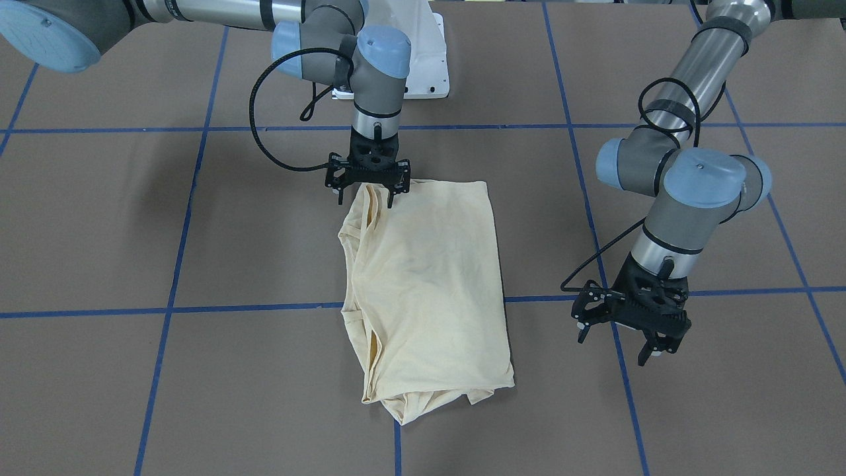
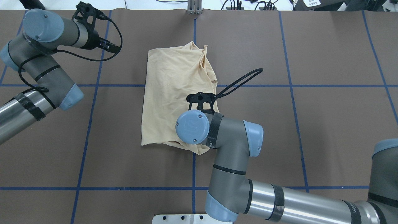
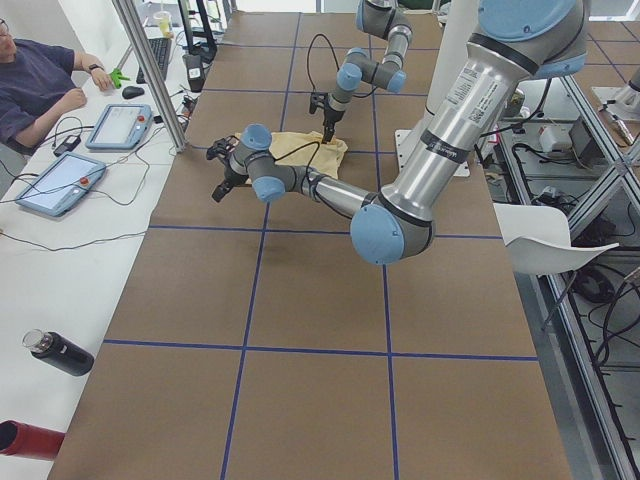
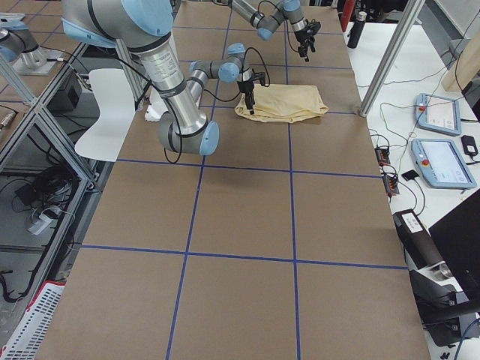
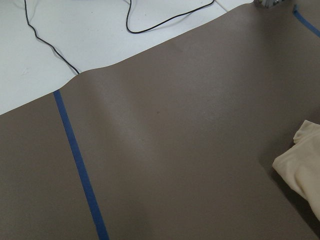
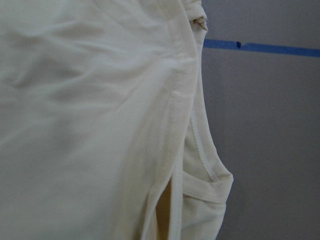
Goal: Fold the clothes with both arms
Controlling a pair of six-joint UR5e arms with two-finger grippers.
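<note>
The clothes are one pale cream-yellow shirt [image 1: 429, 284], folded into a long rectangle in the middle of the brown table [image 1: 99, 218]. It also shows as the shirt [image 2: 171, 93] from overhead. My right gripper [image 1: 367, 197] is open, its fingers straddling the shirt's corner nearest the robot's base. The right wrist view is filled by shirt fabric [image 6: 100, 125] with seams and a hem. My left gripper [image 1: 613, 345] hangs open above bare table beside the shirt's far end, holding nothing. The left wrist view catches only a shirt corner [image 5: 302, 165].
Blue tape lines [image 1: 264, 307] cross the table in a grid. The white pedestal base [image 1: 429, 59] stands behind the shirt. A seated person [image 3: 40, 90], two teach pendants [image 3: 120, 125] and a dark bottle [image 3: 60, 352] are on the white bench along the table's far side.
</note>
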